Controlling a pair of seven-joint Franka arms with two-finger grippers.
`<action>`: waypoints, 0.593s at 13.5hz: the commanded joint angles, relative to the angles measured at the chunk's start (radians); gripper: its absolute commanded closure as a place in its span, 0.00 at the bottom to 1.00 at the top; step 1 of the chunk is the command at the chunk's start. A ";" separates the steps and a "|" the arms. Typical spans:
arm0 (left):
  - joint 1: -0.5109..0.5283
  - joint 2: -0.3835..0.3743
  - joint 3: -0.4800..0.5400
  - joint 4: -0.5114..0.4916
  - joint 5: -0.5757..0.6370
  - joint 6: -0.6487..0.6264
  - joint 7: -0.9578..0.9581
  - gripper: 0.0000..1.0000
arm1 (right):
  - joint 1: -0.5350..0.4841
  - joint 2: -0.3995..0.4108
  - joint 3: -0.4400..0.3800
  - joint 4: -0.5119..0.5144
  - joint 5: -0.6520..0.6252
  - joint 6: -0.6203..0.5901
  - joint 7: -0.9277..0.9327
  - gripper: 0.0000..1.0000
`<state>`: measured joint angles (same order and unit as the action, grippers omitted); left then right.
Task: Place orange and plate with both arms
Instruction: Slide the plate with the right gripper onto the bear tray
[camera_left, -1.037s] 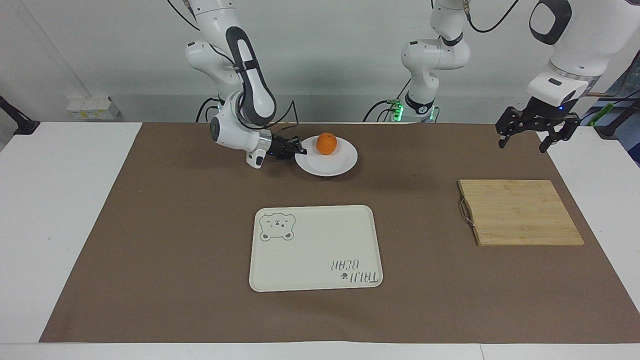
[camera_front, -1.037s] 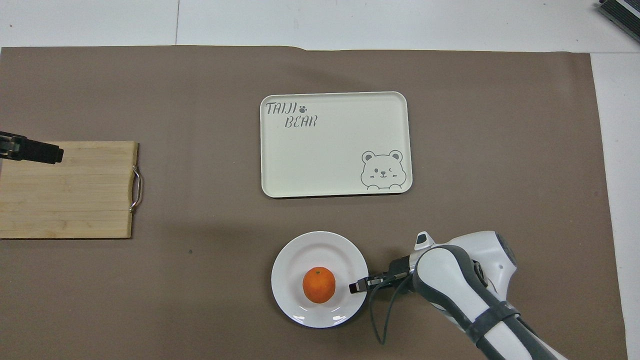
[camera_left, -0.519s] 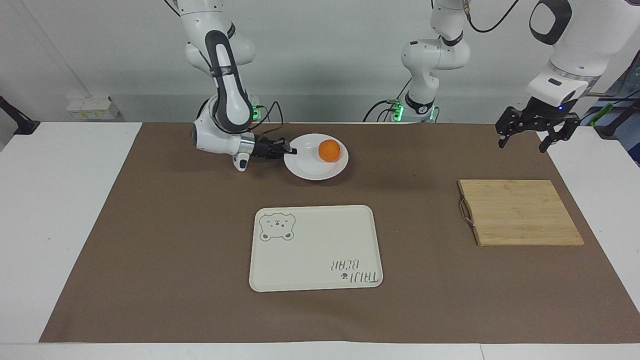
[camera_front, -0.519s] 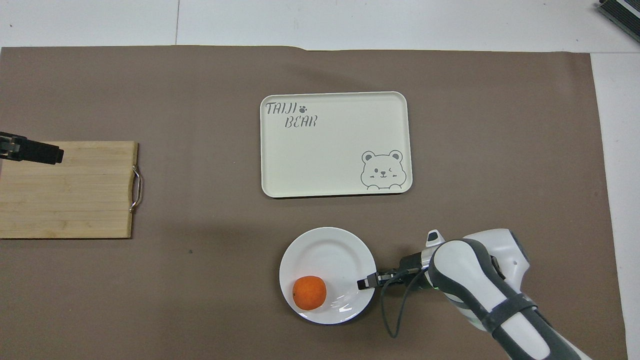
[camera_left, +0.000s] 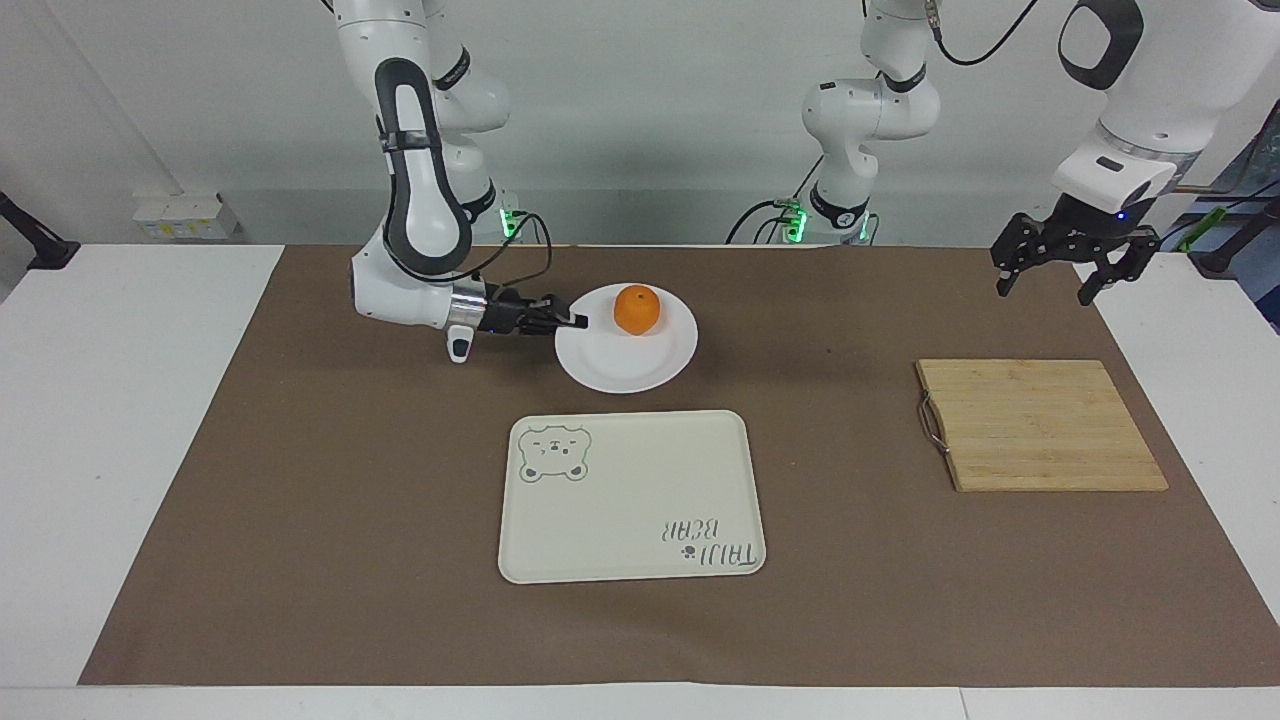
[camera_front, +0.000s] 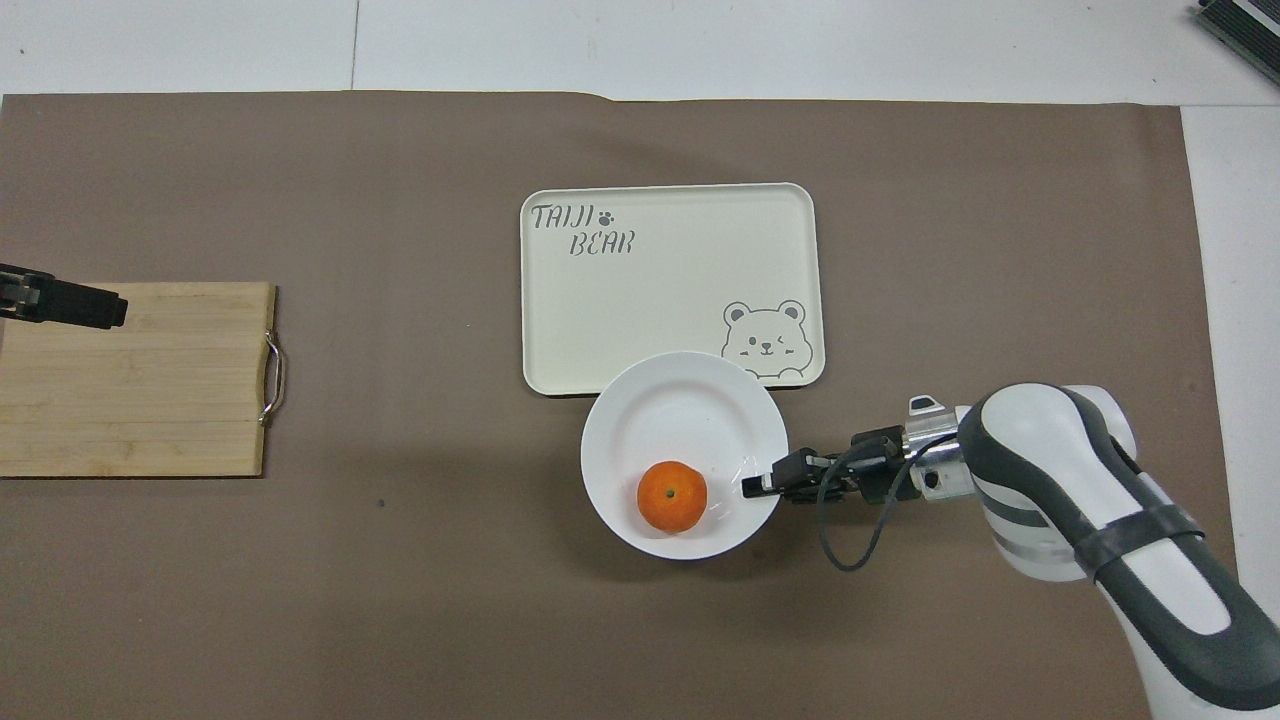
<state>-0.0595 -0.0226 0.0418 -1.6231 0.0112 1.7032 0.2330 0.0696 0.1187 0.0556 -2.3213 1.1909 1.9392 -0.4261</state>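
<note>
The white plate (camera_left: 620, 368) carries the orange (camera_left: 636, 309), which sits near the rim on the robots' side. My right gripper (camera_left: 575, 322) is shut on the plate's rim at the right arm's end and holds the plate a little above the mat, level. In the overhead view the plate (camera_front: 680, 420) covers the tray's nearer edge, with the orange (camera_front: 672, 495) on it and the right gripper (camera_front: 757, 487) at its rim. My left gripper (camera_left: 1047, 272) is open and empty, waiting in the air over the mat at the left arm's end.
A cream tray with a bear drawing (camera_left: 630, 495) lies mid-table, farther from the robots than the plate; it also shows in the overhead view (camera_front: 670, 280). A wooden cutting board (camera_left: 1040, 425) with a metal handle lies toward the left arm's end.
My right gripper has raised the plate and carried it away from the robots toward the tray. The orange rolled from the plate's middle toward its rim. The left arm has not moved.
</note>
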 joint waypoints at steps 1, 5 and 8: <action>0.010 0.007 -0.007 0.019 0.003 -0.019 -0.003 0.00 | 0.001 0.093 0.007 0.135 0.029 0.047 0.100 1.00; 0.009 0.007 -0.007 0.017 0.003 -0.017 -0.003 0.00 | 0.001 0.235 0.009 0.320 0.032 0.093 0.175 1.00; 0.001 0.007 -0.007 0.017 0.003 -0.016 -0.004 0.00 | 0.003 0.340 0.009 0.423 0.038 0.133 0.191 1.00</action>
<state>-0.0595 -0.0226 0.0399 -1.6231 0.0112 1.7032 0.2330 0.0743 0.3737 0.0585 -1.9908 1.1924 2.0641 -0.2563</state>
